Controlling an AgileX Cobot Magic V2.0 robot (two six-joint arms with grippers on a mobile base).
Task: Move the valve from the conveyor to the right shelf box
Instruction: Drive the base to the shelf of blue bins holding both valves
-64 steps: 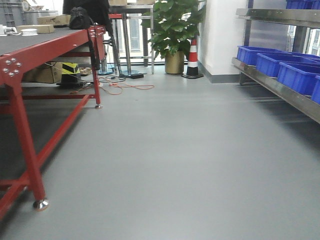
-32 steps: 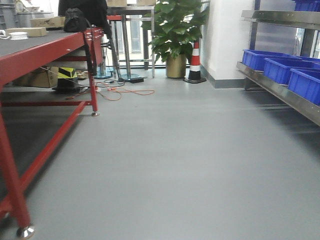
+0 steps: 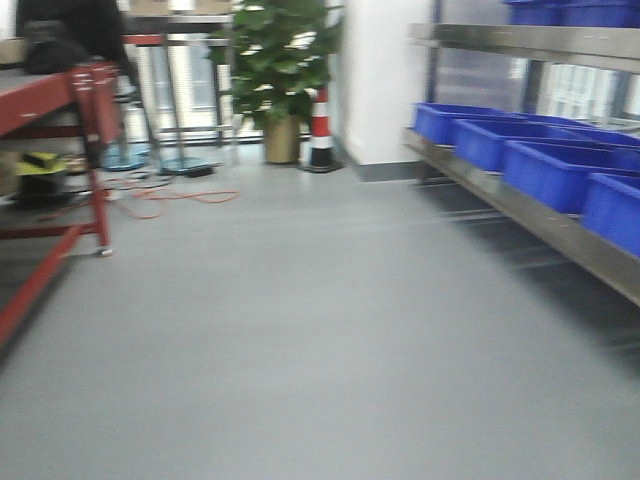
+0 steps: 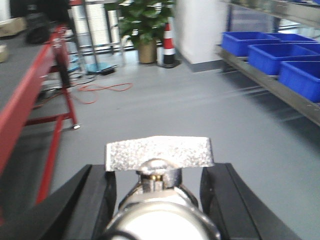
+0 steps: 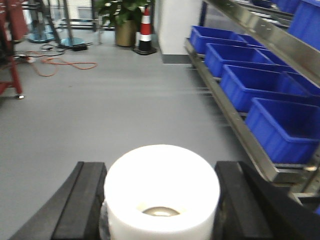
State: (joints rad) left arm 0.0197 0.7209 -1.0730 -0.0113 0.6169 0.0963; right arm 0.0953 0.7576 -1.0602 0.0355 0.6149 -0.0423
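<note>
One valve (image 4: 159,152) in left tool (image 4: 159,172), another valve (image 5: 161,182) in right tool (image 5: 161,170).

Motion blur is smearing the front view. The right shelf (image 3: 545,228) is running off the right edge; the valve (image 4: 159,152) is getting cropped at the left wrist view's bottom.

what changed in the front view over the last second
The view swung right: the red-framed table slid toward the left edge, the potted plant and traffic cone shifted left, and the steel shelf with blue bins came further in. The things themselves look unmoved; the orange cable lies as before.
</note>
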